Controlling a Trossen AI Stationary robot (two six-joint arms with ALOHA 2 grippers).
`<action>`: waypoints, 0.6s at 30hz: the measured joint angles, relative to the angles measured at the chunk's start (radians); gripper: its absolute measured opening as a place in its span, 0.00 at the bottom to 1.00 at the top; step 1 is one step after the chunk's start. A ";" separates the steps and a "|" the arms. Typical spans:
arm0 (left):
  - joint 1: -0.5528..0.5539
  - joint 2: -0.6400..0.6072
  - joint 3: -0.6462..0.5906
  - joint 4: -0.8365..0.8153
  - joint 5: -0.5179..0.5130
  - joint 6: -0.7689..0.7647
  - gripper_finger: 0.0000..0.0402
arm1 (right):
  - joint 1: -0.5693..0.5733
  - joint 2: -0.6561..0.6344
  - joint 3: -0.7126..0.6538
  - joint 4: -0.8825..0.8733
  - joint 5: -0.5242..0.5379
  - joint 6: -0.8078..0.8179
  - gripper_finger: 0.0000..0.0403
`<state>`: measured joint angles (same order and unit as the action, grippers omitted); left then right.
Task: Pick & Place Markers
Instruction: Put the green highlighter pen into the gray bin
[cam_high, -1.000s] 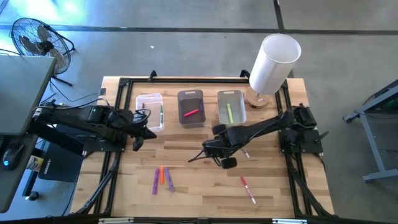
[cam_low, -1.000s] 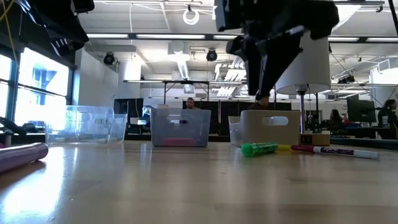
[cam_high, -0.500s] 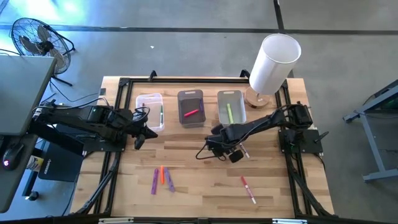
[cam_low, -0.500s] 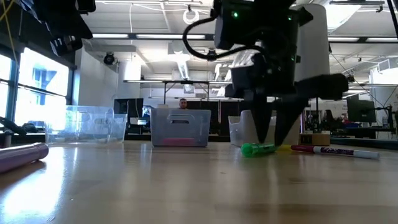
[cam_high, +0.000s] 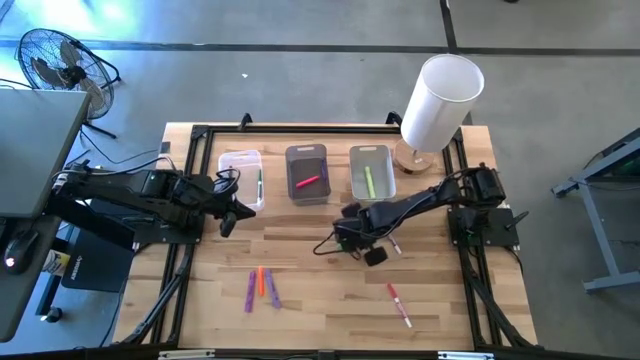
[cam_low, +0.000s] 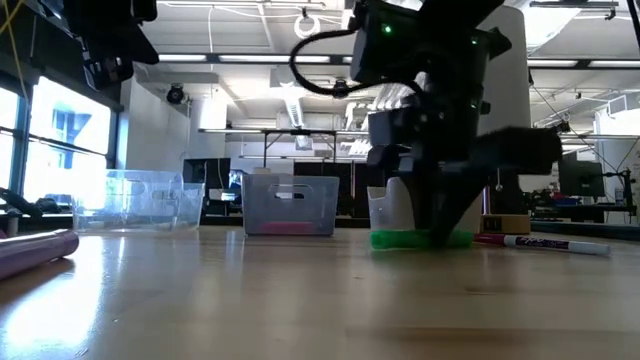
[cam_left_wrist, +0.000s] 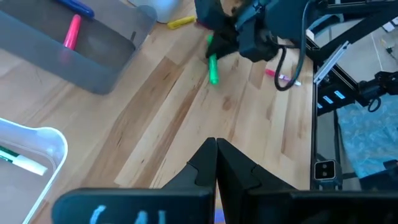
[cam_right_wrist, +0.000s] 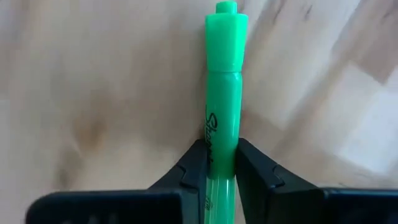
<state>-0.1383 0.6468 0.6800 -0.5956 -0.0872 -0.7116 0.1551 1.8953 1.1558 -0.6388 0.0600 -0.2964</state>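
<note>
A green marker (cam_right_wrist: 222, 93) lies flat on the wooden table (cam_high: 320, 300) in front of the right bin, and my right gripper (cam_high: 353, 240) is shut on it; it shows too in the low view (cam_low: 400, 240) and the left wrist view (cam_left_wrist: 212, 67). Purple and orange markers (cam_high: 262, 287) lie near the front left. A red-and-white marker (cam_high: 399, 304) lies front right, and another (cam_high: 394, 243) rests beside my right gripper. My left gripper (cam_left_wrist: 216, 149) hangs shut above the table's left side, holding nothing. My right gripper pinches the green marker's barrel (cam_right_wrist: 222, 146) between its two fingers (cam_right_wrist: 194, 168), below the cap end. The fingers come from above, pointing down, one on each long side. The marker lies level on the table (cam_low: 390, 241).
Three bins stand in a row at the back: a clear one (cam_high: 242, 178), a grey one (cam_high: 307, 173) with a pink marker, and a pale one (cam_high: 371, 172) with a yellow-green marker. A tall white cylinder (cam_high: 440, 100) stands at the back right.
My right gripper has come down from above the table onto the green marker. Its fingers first stood apart on either side of the marker and have now shut on it. The marker stays on the table.
</note>
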 joint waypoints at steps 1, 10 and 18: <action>0.000 0.000 0.000 0.000 0.000 0.001 0.00 | 0.001 0.000 0.005 0.006 -0.031 0.041 0.12; 0.000 -0.002 0.000 -0.005 0.000 0.003 0.00 | -0.022 -0.084 0.087 0.034 -0.087 0.406 0.12; 0.000 -0.002 0.000 -0.002 -0.001 0.003 0.00 | -0.031 -0.315 0.122 0.067 0.067 0.640 0.12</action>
<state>-0.1379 0.6446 0.6800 -0.5980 -0.0879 -0.7086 0.1244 1.5807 1.2774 -0.5717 0.1267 0.3439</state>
